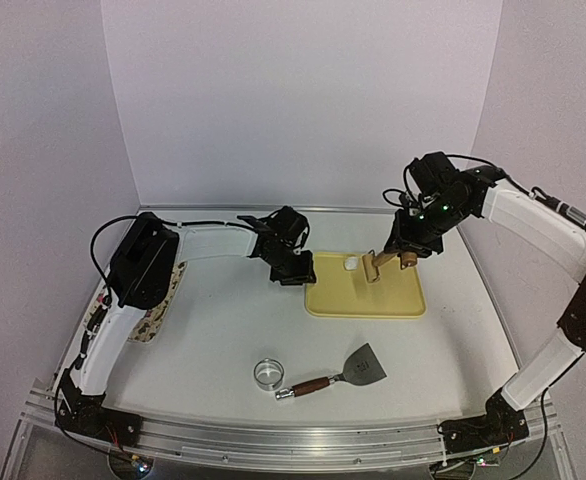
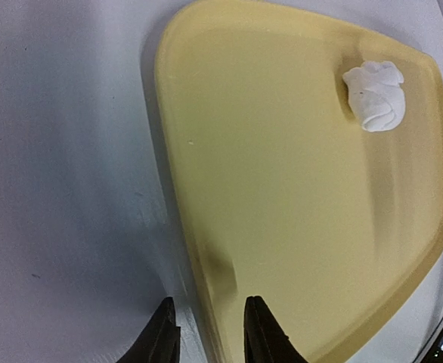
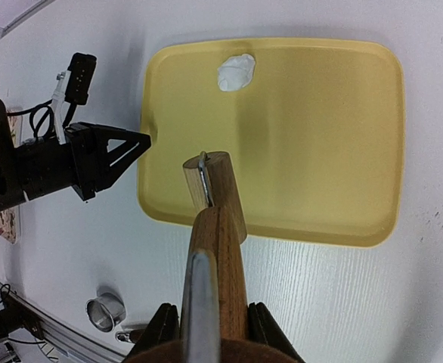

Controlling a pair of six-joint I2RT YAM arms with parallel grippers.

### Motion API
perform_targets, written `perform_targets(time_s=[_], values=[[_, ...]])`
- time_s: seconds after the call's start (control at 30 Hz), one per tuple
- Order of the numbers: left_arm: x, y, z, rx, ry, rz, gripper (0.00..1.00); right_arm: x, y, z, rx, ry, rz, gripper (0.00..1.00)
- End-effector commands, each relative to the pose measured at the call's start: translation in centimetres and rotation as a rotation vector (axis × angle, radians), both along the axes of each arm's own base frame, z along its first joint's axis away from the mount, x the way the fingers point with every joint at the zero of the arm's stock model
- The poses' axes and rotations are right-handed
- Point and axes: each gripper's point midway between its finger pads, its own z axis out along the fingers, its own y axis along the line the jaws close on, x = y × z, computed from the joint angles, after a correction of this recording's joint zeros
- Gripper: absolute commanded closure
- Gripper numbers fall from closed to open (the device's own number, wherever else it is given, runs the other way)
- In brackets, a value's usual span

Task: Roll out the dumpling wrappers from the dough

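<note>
One white table [image 1: 223, 330] is carrying everything. One yellow tray [image 1: 393, 295] is sitting toward the far side, and the left gripper [image 2: 210, 336] is straddling its left rim, jaws narrow. I cannot tell if they are pinching it. One patterned cloth [image 1: 163, 310] is lying at the left, partly under that arm. The right gripper [image 3: 214, 329] is clamping one wooden rolling pin [image 3: 215, 219], hanging tilted over the tray. One scraper [image 1: 358, 367] and one metal ring [image 1: 268, 373] are lying near the front. One dough lump [image 2: 374, 94] is resting by the tray's far edge, apart from the pin.
</note>
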Motion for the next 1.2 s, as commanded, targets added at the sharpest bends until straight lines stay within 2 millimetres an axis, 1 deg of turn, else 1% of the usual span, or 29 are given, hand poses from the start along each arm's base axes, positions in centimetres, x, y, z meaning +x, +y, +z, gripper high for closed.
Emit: perform_targets(time_s=[0.0, 0.13, 0.27, 0.3, 0.37, 0.47, 0.57, 0.77, 0.87, 1.0, 1.1, 1.17], values=[[1.0, 0.0, 0.2, 0.022, -0.031, 0.002, 0.73, 1.3, 0.5, 1.4, 0.007, -0.051, 0.011, 1.00], [1.1, 0.4, -0.8, 0.052, -0.048, -0.001, 0.84, 1.7, 0.9, 1.4, 0.009, -0.052, 0.025, 1.00], [1.2, 1.0, -1.9, 0.095, -0.059, -0.009, 0.98, 2.1, 1.4, 1.7, 0.018, -0.058, 0.044, 1.00], [1.1, 1.1, -2.0, 0.102, -0.056, -0.009, 0.99, 2.2, 1.5, 1.8, 0.020, -0.060, 0.045, 1.00], [0.9, 1.4, -1.9, 0.114, -0.052, -0.009, 1.00, 2.3, 1.5, 2.0, 0.023, -0.061, 0.047, 1.00], [-0.1, 2.0, -1.7, 0.134, -0.051, -0.010, 1.00, 2.1, 1.8, 1.8, 0.032, -0.049, 0.055, 1.00], [-1.8, 2.6, -2.0, 0.142, -0.023, -0.021, 1.00, 1.8, 1.9, 1.4, 0.039, -0.030, 0.064, 1.00], [-6.4, 3.0, -2.1, 0.164, 0.040, -0.050, 1.00, 1.0, 1.3, 0.5, 0.009, 0.003, 0.068, 1.00], [-7.9, 3.0, -2.0, 0.163, 0.056, -0.057, 1.00, 0.7, 1.2, -0.2, -0.010, 0.028, 0.084, 1.00], [-9.0, 3.0, -1.7, 0.166, 0.059, -0.071, 1.00, 0.5, 1.1, -0.8, -0.041, 0.064, 0.111, 1.00], [-9.4, 2.8, -1.6, 0.161, 0.059, -0.079, 1.00, 0.6, 1.4, -1.1, -0.049, 0.083, 0.135, 1.00], [-9.5, 2.7, -1.6, 0.159, 0.060, -0.085, 1.00, 0.6, 1.2, -1.6, -0.074, 0.097, 0.143, 1.00]])
